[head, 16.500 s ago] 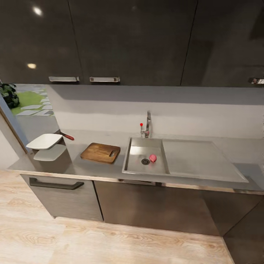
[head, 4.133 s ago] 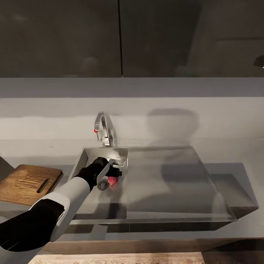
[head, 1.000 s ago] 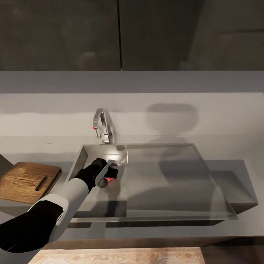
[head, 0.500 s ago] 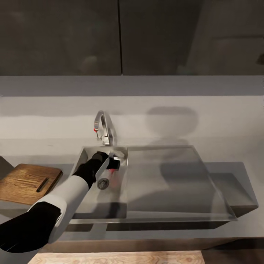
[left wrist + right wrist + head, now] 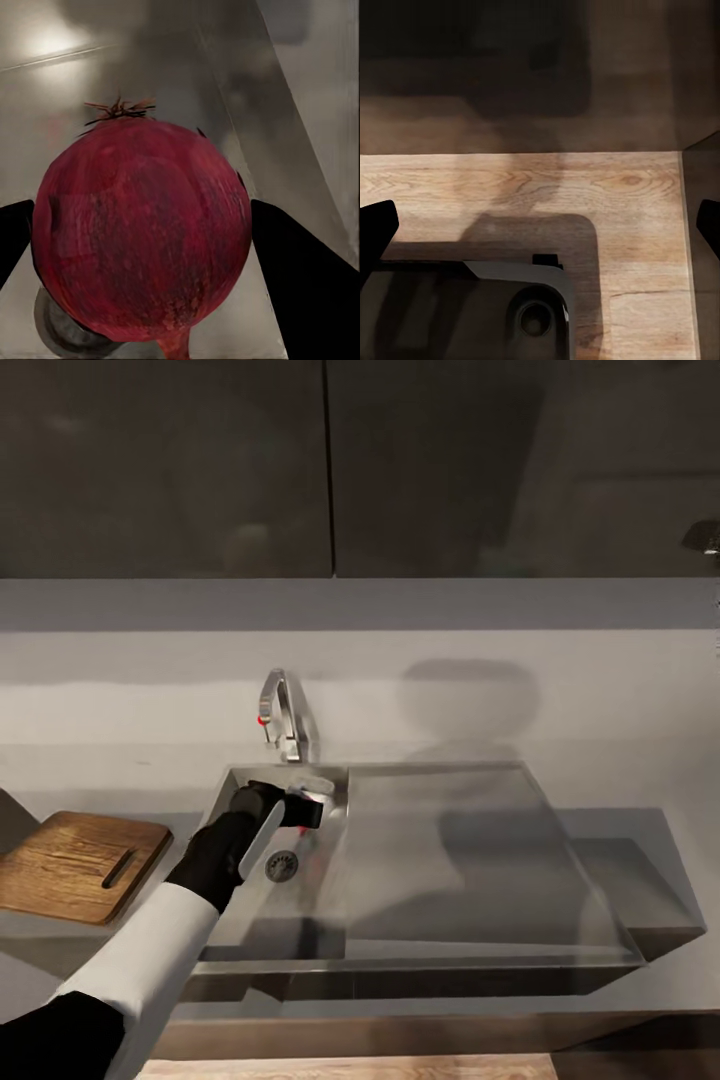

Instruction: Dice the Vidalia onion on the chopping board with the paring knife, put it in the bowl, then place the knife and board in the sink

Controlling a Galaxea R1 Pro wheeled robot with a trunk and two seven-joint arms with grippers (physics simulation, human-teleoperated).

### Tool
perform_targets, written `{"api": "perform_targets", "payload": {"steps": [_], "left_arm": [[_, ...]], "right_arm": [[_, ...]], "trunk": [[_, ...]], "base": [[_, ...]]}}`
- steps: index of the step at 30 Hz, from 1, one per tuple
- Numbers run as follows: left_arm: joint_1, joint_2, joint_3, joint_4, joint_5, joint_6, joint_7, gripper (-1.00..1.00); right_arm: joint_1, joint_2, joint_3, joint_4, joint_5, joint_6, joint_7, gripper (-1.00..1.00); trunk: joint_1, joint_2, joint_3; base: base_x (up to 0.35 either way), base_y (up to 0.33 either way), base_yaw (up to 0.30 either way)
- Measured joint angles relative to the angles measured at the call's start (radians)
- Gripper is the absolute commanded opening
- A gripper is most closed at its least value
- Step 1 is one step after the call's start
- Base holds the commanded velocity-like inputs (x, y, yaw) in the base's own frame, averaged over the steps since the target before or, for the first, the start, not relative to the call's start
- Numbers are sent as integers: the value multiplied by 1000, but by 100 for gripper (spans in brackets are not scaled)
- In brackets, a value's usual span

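The Vidalia onion (image 5: 142, 217), dark red with a dry root tuft, sits between my left gripper's (image 5: 150, 259) two black fingers (image 5: 307, 285), which press its sides. In the head view my left gripper (image 5: 305, 812) hangs inside the sink (image 5: 225, 800) basin, above and behind the round drain (image 5: 282, 863), and its body covers the onion. The chopping board (image 5: 75, 865) lies on the countertop (image 5: 640, 840) left of the sink. The right gripper (image 5: 540, 229) is open, fingers wide apart over wood floor. The bowl and the paring knife are out of view.
The steel faucet (image 5: 288, 718) with its red knob (image 5: 262, 718) stands just behind the basin, close to my left hand. The flat drainboard (image 5: 450, 850) stretches right of the basin. Dark upper cabinets (image 5: 330, 460) hang above. The robot's base (image 5: 510, 307) is under the right gripper.
My left gripper has risen off the basin floor with the onion, moving slightly left; the drain is still uncovered. The head view has shifted slightly.
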Motion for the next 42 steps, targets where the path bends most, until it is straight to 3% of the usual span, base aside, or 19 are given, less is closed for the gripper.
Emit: {"api": "perform_targets", "payload": {"steps": [3,6,17,28,42], "left_arm": [[65,31,0,-153,-4,39,0,-100],[105,56,1,-240,-2,57,0,-100],[208,153,1,-414,1,68,0,-100],[282,168,1,-514,3,69,0,-100],[291,169,1,-530,3,70,-1,-100]], "right_arm": [[0,0,0,0,0,0,0,100],[0,0,0,0,0,0,0,100],[0,0,0,0,0,0,0,100],[0,0,0,0,0,0,0,100],[0,0,0,0,0,-1,0,100]], "trunk": [[0,0,5],[0,0,9],[0,0,27],[0,0,44],[0,0,66]], "base": [[0,0,0],[0,0,0],[0,0,0],[0,0,0],[-57,191,0]]}}
